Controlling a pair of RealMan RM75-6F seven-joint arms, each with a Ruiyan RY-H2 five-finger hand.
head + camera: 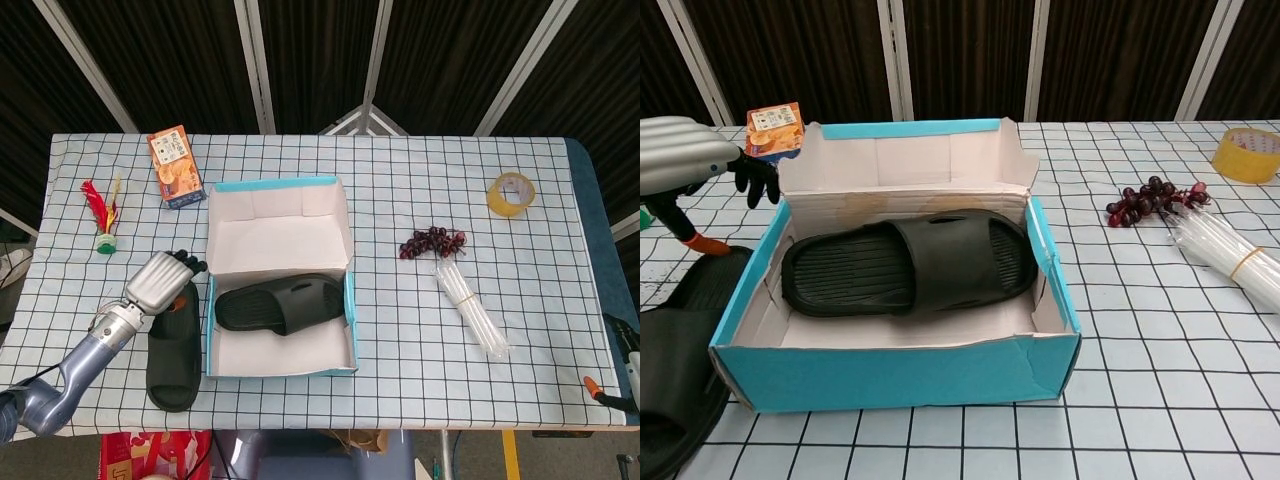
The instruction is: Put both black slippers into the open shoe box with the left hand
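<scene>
My left hand (160, 281) hovers over the loose slipper (174, 345) beside the shoe box (281, 350) — fingers apart, holding nothing.

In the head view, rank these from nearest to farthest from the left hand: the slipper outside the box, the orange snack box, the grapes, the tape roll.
From the left hand:
1. Slipper on the table, right beside and below the hand.
2. Orange snack box, at the far edge, above the hand.
3. Grapes, right of the shoe box.
4. Tape roll, far right corner.
</scene>
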